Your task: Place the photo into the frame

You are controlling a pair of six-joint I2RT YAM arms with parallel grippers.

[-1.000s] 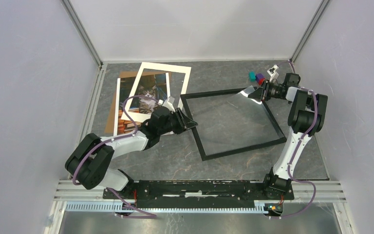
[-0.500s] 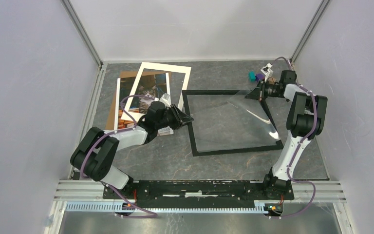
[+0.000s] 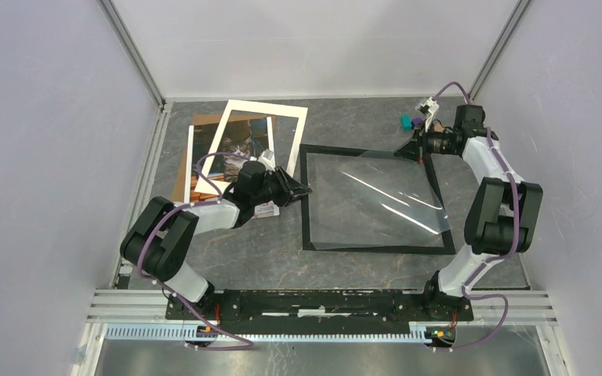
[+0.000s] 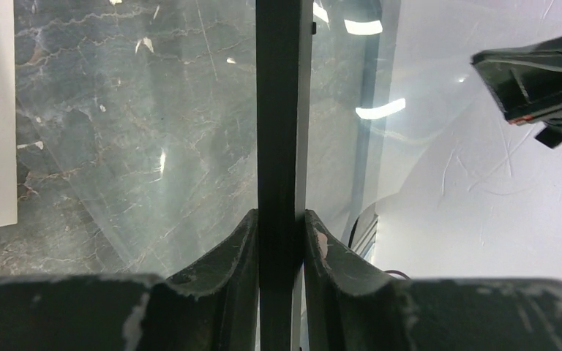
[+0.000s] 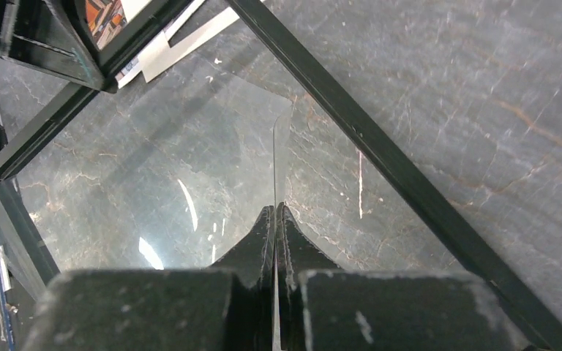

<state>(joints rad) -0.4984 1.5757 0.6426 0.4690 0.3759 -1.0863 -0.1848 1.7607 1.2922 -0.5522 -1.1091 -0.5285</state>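
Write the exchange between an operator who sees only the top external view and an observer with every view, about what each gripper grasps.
Operator: Is the left gripper on the thin black rectangular picture frame?
Observer: Yes. The left wrist view shows its fingers pinching the frame's narrow bar from both sides.
Operator: And the right gripper?
Observer: The right wrist view shows it shut on the clear transparent sheet at its edge, near a corner, not on the frame.

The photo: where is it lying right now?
Top view: the photo lies at the back left, partly under the white mat, just left of the black frame.
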